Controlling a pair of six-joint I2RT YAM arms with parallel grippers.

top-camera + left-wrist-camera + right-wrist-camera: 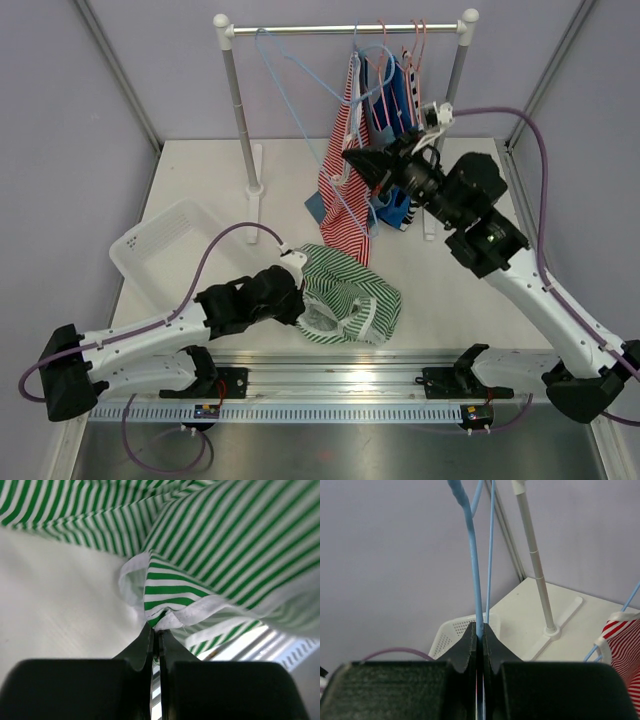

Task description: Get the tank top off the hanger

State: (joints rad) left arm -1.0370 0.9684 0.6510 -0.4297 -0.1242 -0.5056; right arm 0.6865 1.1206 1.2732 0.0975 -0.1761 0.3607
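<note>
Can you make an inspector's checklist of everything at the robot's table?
Surface: white table.
Job's things: green striped top lies crumpled on the table; blue hanger is bare, off the rail.
Clutter: white basket at the left; red striped top and blue striped top hang on the rail.
Hands: left hand shut on the green striped top's edge; right hand shut on the blue hanger.
Cables: purple cable loops from each arm.
Surroundings: pale purple walls.

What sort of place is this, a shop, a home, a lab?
Probably a lab test cell: plain purple panels enclose a white table holding a small clothes rack and a white basket.
</note>
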